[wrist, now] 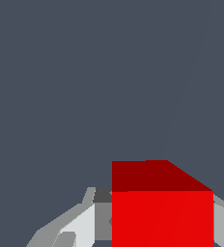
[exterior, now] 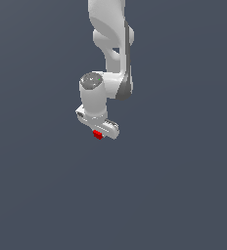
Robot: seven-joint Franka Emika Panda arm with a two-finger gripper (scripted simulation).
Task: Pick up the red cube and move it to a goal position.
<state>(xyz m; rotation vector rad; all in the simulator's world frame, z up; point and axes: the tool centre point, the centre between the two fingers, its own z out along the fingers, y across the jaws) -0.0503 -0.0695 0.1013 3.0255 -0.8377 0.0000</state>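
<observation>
Gripper [exterior: 99, 132] sits just left of centre in the exterior view, and we judge it clamped on the red cube [exterior: 97, 135], which peeks out beneath it. In the wrist view the cube [wrist: 162, 217] fills the space between the grey fingers [wrist: 80, 224] (no goal marker shows anywhere), so we cannot tell which way to carry it.

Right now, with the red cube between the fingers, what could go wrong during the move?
1. The red cube sits between the fingers of the gripper; in the exterior view only a small red part shows below it, so the hold may be shallow, and a fast move could let it slip.
2. No goal marker shows in either view, so the arm may stop at a wrong place.
</observation>
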